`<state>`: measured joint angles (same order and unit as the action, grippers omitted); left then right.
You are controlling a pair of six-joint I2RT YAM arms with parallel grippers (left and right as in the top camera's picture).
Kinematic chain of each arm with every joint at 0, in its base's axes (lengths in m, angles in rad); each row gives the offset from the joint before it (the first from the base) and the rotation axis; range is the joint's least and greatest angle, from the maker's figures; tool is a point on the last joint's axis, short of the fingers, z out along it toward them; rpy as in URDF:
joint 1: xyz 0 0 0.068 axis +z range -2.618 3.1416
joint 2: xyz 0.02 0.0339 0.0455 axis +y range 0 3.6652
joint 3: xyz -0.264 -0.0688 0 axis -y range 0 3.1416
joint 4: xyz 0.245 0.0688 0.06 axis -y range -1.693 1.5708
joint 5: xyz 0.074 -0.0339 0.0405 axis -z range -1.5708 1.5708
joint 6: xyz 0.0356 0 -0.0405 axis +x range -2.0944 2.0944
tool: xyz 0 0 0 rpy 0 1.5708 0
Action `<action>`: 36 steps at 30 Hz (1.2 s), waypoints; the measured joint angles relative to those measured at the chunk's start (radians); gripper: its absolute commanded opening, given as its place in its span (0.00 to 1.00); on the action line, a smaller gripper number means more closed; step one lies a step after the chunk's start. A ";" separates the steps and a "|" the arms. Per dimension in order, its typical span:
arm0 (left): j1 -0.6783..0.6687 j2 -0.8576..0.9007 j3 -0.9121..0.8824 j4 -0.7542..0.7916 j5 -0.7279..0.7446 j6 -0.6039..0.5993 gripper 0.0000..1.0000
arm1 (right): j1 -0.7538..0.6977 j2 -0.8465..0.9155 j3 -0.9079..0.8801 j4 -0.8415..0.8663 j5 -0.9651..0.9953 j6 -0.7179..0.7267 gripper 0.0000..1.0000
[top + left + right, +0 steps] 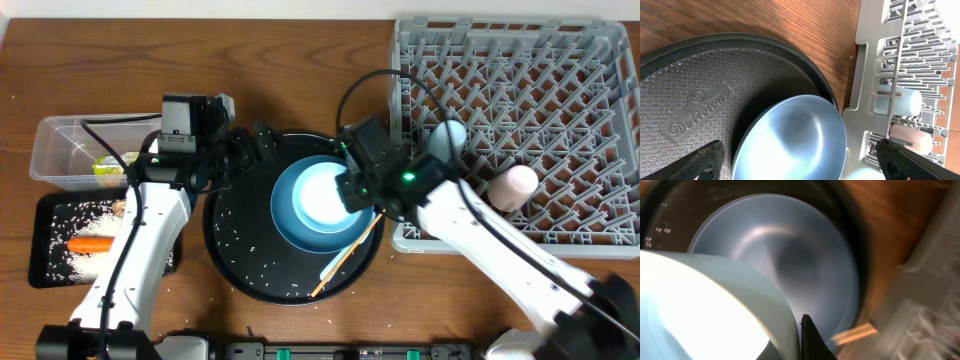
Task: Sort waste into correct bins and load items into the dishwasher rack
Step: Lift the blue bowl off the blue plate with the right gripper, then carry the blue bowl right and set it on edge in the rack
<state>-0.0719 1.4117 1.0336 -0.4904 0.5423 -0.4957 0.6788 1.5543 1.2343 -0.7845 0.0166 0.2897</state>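
Here right tool [351, 189] pinches smooth round pale-blue bowl [318, 200]

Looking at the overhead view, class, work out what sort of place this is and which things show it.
Probably a kitchen-style dish-clearing station on a wooden table: a grey dishwasher rack holding a pink cup, a round black tray with a pale-blue bowl held above a larger blue bowl, and a clear tub holding a wrapper.

The pale-blue bowl [322, 196] is held above the dark-blue bowl [284, 218] — wooden chopsticks [345, 258] just beside.
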 measured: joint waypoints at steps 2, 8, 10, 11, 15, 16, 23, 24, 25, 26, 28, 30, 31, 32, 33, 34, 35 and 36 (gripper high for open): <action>0.000 0.000 0.000 0.000 0.000 0.000 0.98 | -0.027 -0.050 0.000 -0.080 0.053 0.003 0.01; 0.000 0.000 0.000 0.000 0.000 0.000 0.98 | -0.275 -0.216 0.001 -0.264 0.211 -0.002 0.01; 0.000 0.000 0.000 0.000 0.000 0.000 0.98 | -0.406 -0.270 0.001 -0.263 0.243 -0.028 0.01; 0.000 0.000 0.000 0.000 0.000 0.000 0.98 | -0.471 -0.291 0.001 -0.252 0.256 -0.043 0.01; 0.000 0.000 0.000 0.000 0.000 0.000 0.98 | -0.750 -0.341 0.002 -0.156 0.289 -0.106 0.01; 0.000 0.000 0.000 0.000 0.000 0.000 0.98 | -0.817 -0.342 0.002 -0.128 0.298 -0.115 0.01; 0.000 0.000 0.000 0.000 0.000 0.000 0.98 | -1.074 -0.292 0.002 -0.042 0.476 -0.093 0.01; 0.000 0.000 0.000 0.000 0.000 0.000 0.98 | -1.082 -0.277 0.002 -0.037 0.526 -0.084 0.01; 0.000 0.000 0.000 0.000 0.000 0.000 0.98 | -1.086 -0.258 0.002 -0.030 0.583 -0.077 0.01; 0.000 0.000 0.000 0.000 0.000 0.000 0.98 | -1.086 -0.241 0.003 -0.023 0.628 -0.072 0.01; 0.000 0.000 0.000 0.000 0.000 0.000 0.98 | -1.086 -0.188 0.003 -0.006 0.748 -0.067 0.01; 0.000 0.000 0.000 0.000 0.000 0.000 0.98 | -1.086 -0.142 0.003 0.016 0.826 -0.070 0.01; 0.000 0.000 0.000 0.000 0.000 0.000 0.98 | -1.086 -0.113 0.003 0.028 0.866 -0.072 0.01; 0.000 0.000 0.000 0.000 0.000 0.000 0.98 | -1.086 -0.080 0.003 0.041 0.910 -0.074 0.01; 0.000 0.000 0.000 0.000 0.000 0.000 0.98 | -1.086 -0.047 0.003 0.053 0.952 -0.078 0.01; 0.000 0.000 0.000 0.000 0.000 0.000 0.98 | -1.086 -0.018 0.003 0.069 0.991 -0.083 0.01; 0.000 0.000 0.000 0.000 0.000 0.000 0.98 | -1.086 0.012 0.003 0.095 1.028 -0.091 0.01; 0.000 0.000 0.000 0.000 0.000 0.000 0.98 | -1.086 0.041 0.003 0.125 1.064 -0.106 0.01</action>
<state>-0.0719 1.4117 1.0336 -0.4904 0.5423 -0.4957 -0.4076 1.5955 1.2369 -0.6598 1.0805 0.1837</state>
